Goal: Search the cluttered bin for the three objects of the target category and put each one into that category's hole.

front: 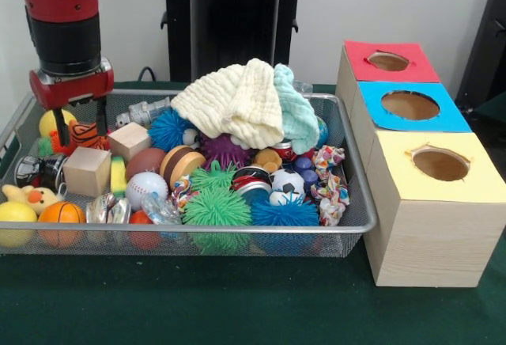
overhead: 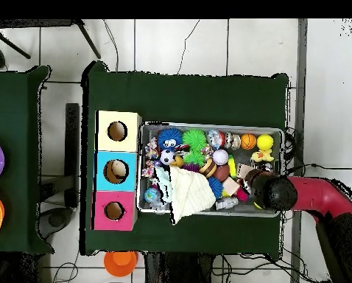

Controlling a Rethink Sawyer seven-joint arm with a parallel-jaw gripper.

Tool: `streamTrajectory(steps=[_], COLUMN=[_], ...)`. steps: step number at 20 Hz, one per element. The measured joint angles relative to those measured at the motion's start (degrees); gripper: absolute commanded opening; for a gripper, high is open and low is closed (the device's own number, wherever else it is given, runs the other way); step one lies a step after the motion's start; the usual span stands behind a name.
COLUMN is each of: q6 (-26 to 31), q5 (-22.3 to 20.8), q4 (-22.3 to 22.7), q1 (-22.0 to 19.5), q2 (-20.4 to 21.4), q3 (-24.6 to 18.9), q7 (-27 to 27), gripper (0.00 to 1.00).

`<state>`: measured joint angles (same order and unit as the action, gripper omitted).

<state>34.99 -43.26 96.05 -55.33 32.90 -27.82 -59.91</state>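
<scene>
A: Where is the pincer (front: pixel 81 128)?

B: Down inside the bin (front: pixel 357 226), at its far corner on the picture's left in the front view. Its two dark fingers (front: pixel 101 117) stand apart on either side of the orange black-striped toy (front: pixel 84 134); I cannot tell whether they press on it, so I call it open around the toy. From overhead the arm hides the pincer.

A: And the other stuffed animals?

B: The yellow duckling (front: pixel 27 197) lies against the bin's left wall, nearer the camera, just behind a yellow ball (front: pixel 16 222) and a small basketball (front: pixel 62 214). A third one I cannot pick out in the clutter.

A: The hole?

B: The red-surround hole (front: pixel 388 61) is the farthest of three on the wooden box (front: pixel 427 242), which stands on the green surface (front: pixel 237 297) just beside the bin's right end. Pale cloths (front: pixel 237 100) are heaped at the bin's far side, right of the middle.
</scene>
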Motion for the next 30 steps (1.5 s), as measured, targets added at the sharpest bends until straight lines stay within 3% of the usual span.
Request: streamTrajectory(steps=[8,16,30], q6=[1.04,5.66,15.25], q5=[-2.30,-4.02,-4.98], q4=[-1.12,-3.77,-11.85], q1=[2.43,6.59,12.83], q2=[-0.37,-1.33,-5.54], q3=[0.12,1.43,3.70], q7=[0.00,0.00,0.00], gripper=[1.00,1.00,1.00])
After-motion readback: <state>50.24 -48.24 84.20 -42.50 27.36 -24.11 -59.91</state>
